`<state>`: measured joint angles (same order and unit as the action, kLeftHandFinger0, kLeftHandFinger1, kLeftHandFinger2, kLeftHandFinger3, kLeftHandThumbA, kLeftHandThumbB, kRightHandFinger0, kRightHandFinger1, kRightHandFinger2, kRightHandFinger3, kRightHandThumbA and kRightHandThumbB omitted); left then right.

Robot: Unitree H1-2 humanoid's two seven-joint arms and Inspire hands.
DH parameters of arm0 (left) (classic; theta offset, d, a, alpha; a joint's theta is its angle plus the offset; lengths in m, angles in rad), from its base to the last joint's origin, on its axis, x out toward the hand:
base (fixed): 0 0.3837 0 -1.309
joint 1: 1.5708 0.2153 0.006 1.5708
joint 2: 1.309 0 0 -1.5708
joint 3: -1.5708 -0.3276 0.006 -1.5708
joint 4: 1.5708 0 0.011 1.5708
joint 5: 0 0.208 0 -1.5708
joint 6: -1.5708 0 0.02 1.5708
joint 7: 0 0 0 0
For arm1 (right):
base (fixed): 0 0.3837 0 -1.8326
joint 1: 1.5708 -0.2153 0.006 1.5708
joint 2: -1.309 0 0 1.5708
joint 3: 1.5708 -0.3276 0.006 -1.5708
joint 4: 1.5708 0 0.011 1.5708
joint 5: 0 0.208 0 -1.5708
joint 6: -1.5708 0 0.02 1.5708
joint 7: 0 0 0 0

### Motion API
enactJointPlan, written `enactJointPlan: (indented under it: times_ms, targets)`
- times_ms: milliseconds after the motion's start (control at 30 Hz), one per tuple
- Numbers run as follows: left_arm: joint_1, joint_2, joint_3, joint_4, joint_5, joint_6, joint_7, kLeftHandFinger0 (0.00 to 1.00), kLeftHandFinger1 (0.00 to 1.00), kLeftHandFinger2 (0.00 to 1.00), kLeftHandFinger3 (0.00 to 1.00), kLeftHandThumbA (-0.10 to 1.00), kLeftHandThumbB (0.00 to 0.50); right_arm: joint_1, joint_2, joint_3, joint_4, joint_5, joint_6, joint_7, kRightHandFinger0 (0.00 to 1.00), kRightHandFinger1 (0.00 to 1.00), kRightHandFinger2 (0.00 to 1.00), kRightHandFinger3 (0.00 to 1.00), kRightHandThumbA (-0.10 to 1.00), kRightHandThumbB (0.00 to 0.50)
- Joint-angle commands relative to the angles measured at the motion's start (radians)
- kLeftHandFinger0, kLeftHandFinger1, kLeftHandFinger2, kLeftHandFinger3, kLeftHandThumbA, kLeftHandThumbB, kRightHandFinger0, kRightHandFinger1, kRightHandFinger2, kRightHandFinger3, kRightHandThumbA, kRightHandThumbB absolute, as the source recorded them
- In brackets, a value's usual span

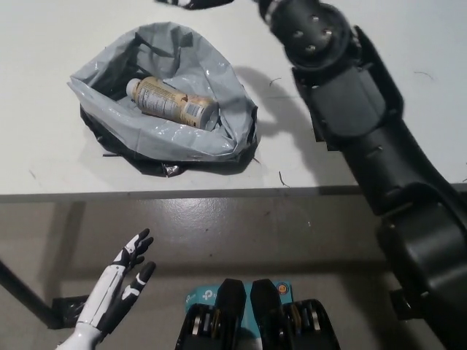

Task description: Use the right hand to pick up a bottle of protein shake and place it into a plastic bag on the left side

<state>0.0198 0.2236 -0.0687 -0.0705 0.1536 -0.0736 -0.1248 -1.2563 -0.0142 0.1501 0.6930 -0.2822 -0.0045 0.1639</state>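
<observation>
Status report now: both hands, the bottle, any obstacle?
Right hand at top edge, mostly out of view. Left hand open, low, in front of table. Protein shake bottle lying in plastic bag. No obstacle seen.

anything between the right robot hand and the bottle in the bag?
Head view: only the grey plastic bag's far rim and bare white table separate the tan protein shake bottle, lying inside, from the black right robot hand at the top edge.

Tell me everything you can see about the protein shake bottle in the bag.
The protein shake bottle is tan with a pale cap and a printed label too small to read. It looks like plastic. It lies on its side inside the grey plastic bag, cap toward the picture's upper left, resting on the bag's lining. No hand touches it.
</observation>
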Motion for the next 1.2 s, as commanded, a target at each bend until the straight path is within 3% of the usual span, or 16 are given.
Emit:
enactJointPlan:
  times_ms: [0, 67, 100, 233, 300, 367, 433, 467, 500, 533, 567, 633, 800, 867, 1100, 1167]
  targets:
    - [-0.089, 0.02, 0.047, -0.008, -0.042, -0.027, 0.01, 1.0, 1.0, 1.0, 1.0, 0.94, 0.121, 0.095, -0.286, -0.265, -1.022, 0.276, 0.154, 0.089, 1.0, 1.0, 1.0, 1.0, 0.97, 0.433]
    - [-0.103, 0.02, 0.053, -0.001, -0.049, -0.029, 0.012, 1.0, 1.0, 1.0, 1.0, 0.95, 0.122, 0.182, -0.308, -0.293, -1.125, 0.293, 0.156, 0.079, 1.0, 1.0, 1.0, 1.0, 0.98, 0.46]
    - [-0.125, 0.022, 0.059, 0.009, -0.057, -0.028, 0.012, 1.0, 1.0, 1.0, 1.0, 0.96, 0.125, 0.33, -0.334, -0.336, -1.271, 0.321, 0.138, 0.059, 1.0, 1.0, 1.0, 1.0, 0.98, 0.441]
    - [-0.166, 0.022, 0.059, 0.03, -0.059, -0.023, 0.009, 1.0, 1.0, 1.0, 1.0, 0.96, 0.12, 0.675, -0.336, -0.379, -1.492, 0.424, 0.0, -0.023, 1.0, 1.0, 1.0, 1.0, 0.94, 0.446]
    - [-0.189, 0.02, 0.059, 0.044, -0.058, -0.029, 0.01, 1.0, 1.0, 1.0, 1.0, 0.96, 0.125, 0.884, -0.287, -0.349, -1.575, 0.447, -0.093, -0.08, 1.0, 1.0, 1.0, 1.0, 0.82, 0.408]
    - [-0.207, 0.023, 0.063, 0.056, -0.06, -0.031, 0.012, 1.0, 1.0, 1.0, 1.0, 0.99, 0.135, 0.967, -0.204, -0.294, -1.603, 0.384, -0.133, -0.12, 1.0, 1.0, 1.0, 1.0, 0.82, 0.385]
    - [-0.207, 0.023, 0.063, 0.058, -0.06, -0.032, 0.012, 1.0, 1.0, 1.0, 1.0, 0.99, 0.136, 0.974, -0.201, -0.287, -1.606, 0.377, -0.134, -0.127, 1.0, 1.0, 1.0, 1.0, 0.82, 0.382]
    - [-0.214, 0.018, 0.066, 0.062, -0.074, -0.031, 0.01, 1.0, 1.0, 1.0, 1.0, 1.0, 0.149, 1.054, -0.137, -0.202, -1.524, 0.36, -0.211, -0.118, 1.0, 1.0, 1.0, 1.0, 0.9, 0.353]
    - [-0.214, 0.014, 0.067, 0.062, -0.083, -0.031, 0.007, 1.0, 1.0, 1.0, 1.0, 0.99, 0.156, 1.09, -0.108, -0.169, -1.474, 0.338, -0.237, -0.113, 1.0, 1.0, 1.0, 1.0, 0.95, 0.385]
    - [-0.213, 0.011, 0.068, 0.062, -0.092, -0.032, 0.005, 1.0, 1.0, 1.0, 1.0, 0.98, 0.156, 1.12, -0.085, -0.147, -1.431, 0.314, -0.251, -0.108, 1.0, 1.0, 1.0, 1.0, 0.98, 0.386]
    - [-0.209, 0.011, 0.065, 0.057, -0.086, -0.031, 0.006, 1.0, 1.0, 1.0, 1.0, 0.99, 0.163, 1.124, -0.071, -0.141, -1.37, 0.285, -0.271, -0.108, 1.0, 1.0, 1.0, 1.0, 0.98, 0.336]
    - [-0.196, 0.015, 0.061, 0.039, -0.074, -0.02, 0.004, 1.0, 1.0, 1.0, 1.0, 0.99, 0.164, 1.123, -0.055, -0.129, -1.218, 0.22, -0.318, -0.106, 1.0, 1.0, 1.0, 1.0, 1.0, 0.297]
    - [-0.192, 0.014, 0.065, 0.038, -0.087, -0.034, -0.004, 1.0, 1.0, 1.0, 1.0, 1.0, 0.178, 1.079, -0.034, -0.138, -0.968, 0.138, -0.345, -0.133, 1.0, 1.0, 1.0, 1.0, 0.99, 0.287]
    - [-0.204, 0.016, 0.069, 0.035, -0.086, -0.032, -0.004, 1.0, 1.0, 1.0, 1.0, 1.0, 0.19, 1.051, -0.027, -0.124, -0.758, 0.106, -0.373, -0.143, 1.0, 1.0, 1.0, 1.0, 0.86, 0.282]
    - [-0.204, 0.027, 0.07, 0.024, -0.077, -0.016, -0.009, 1.0, 1.0, 1.0, 1.0, 1.0, 0.186, 1.07, -0.031, -0.099, -0.623, 0.089, -0.375, -0.121, 1.0, 1.0, 1.0, 1.0, 0.87, 0.243]
    - [-0.188, 0.029, 0.066, 0.016, -0.07, -0.006, -0.011, 1.0, 1.0, 1.0, 1.0, 1.0, 0.185, 1.086, -0.032, -0.099, -0.609, 0.112, -0.372, -0.108, 1.0, 1.0, 1.0, 1.0, 0.88, 0.254]
